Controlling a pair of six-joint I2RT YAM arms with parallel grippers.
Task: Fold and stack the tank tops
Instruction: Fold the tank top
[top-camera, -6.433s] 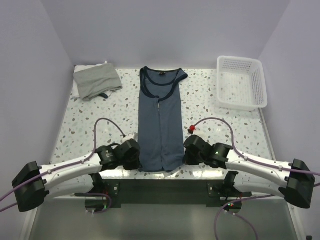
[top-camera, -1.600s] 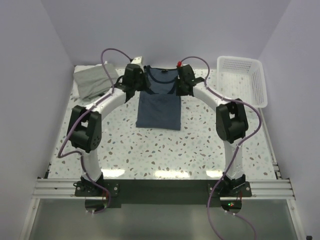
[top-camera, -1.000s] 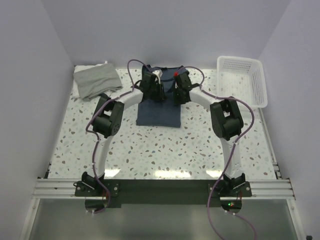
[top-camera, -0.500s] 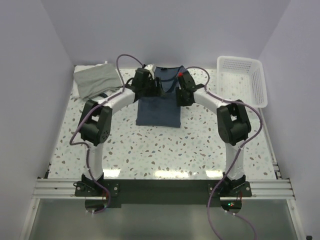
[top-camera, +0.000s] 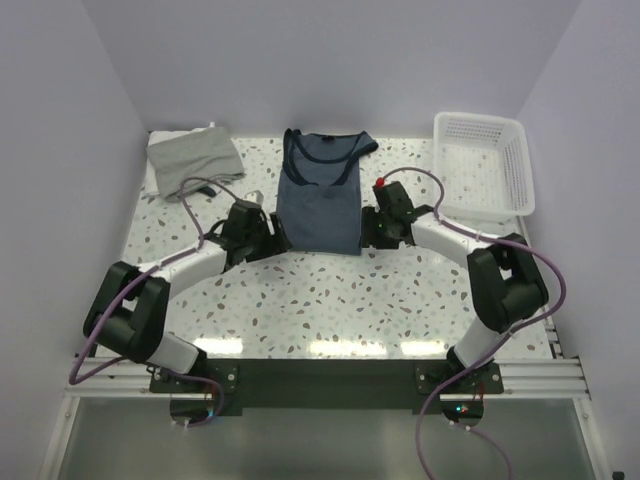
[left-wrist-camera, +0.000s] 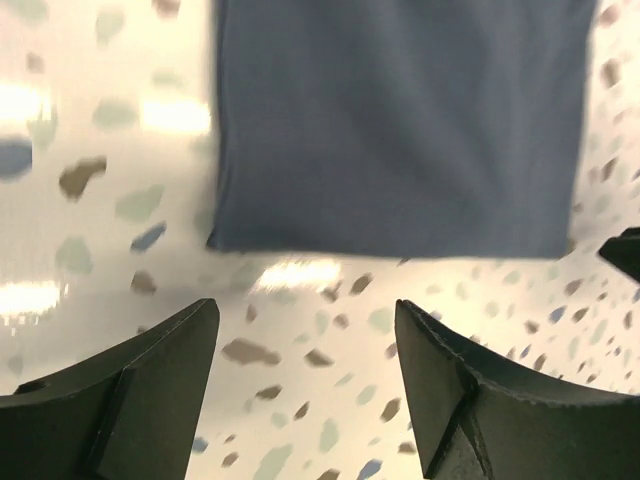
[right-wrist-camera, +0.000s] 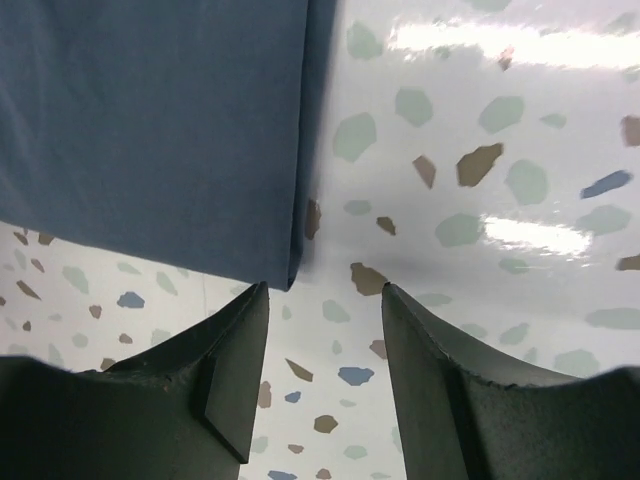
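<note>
The navy blue tank top (top-camera: 320, 200) lies folded on the table at the back centre, its straps toward the far wall. The grey tank top (top-camera: 195, 162) lies folded at the back left. My left gripper (top-camera: 279, 238) is low at the navy top's near left corner, and my right gripper (top-camera: 369, 230) is at its near right corner. In the left wrist view the left gripper (left-wrist-camera: 308, 335) is open over bare table, with the navy cloth (left-wrist-camera: 400, 120) just ahead. The right gripper (right-wrist-camera: 325, 300) is open too, the navy fold's corner (right-wrist-camera: 150, 120) just beyond its left finger.
A white mesh basket (top-camera: 500, 192) stands at the back right. The table is speckled terrazzo (top-camera: 330, 300) with walls close on three sides. Purple cables loop off both arms.
Both arms have drawn back from the top's far end to its near edge. Both grippers have opened and let go of the cloth, which now lies folded.
</note>
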